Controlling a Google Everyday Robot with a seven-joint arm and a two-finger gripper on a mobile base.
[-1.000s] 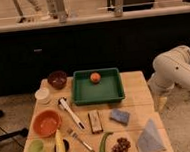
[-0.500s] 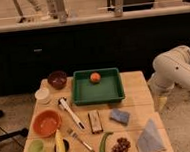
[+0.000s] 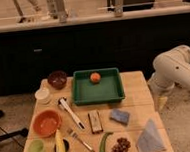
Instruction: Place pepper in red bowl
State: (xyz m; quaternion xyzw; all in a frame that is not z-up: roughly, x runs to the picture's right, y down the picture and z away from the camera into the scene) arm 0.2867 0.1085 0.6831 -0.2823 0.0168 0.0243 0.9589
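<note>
The pepper [image 3: 105, 144], slim and dark green, lies near the table's front edge, between a fork [image 3: 80, 139] and a bunch of dark grapes [image 3: 120, 148]. The red bowl [image 3: 46, 123] is wide, orange-red and empty, and it sits at the left of the table, well to the left of the pepper. My white arm curves in from the right. Its gripper [image 3: 162, 103] hangs pointing down beside the table's right edge, far from both things, open and holding nothing.
A green tray [image 3: 98, 96] holding an orange [image 3: 94, 77] takes the table's back middle. A maroon bowl [image 3: 57, 79], white cup [image 3: 42, 95], green cup [image 3: 36, 147], corn cob [image 3: 59, 144], white utensil [image 3: 70, 112], brown bar [image 3: 95, 121], blue sponge [image 3: 120, 116] and grey cloth [image 3: 149, 138] are spread about.
</note>
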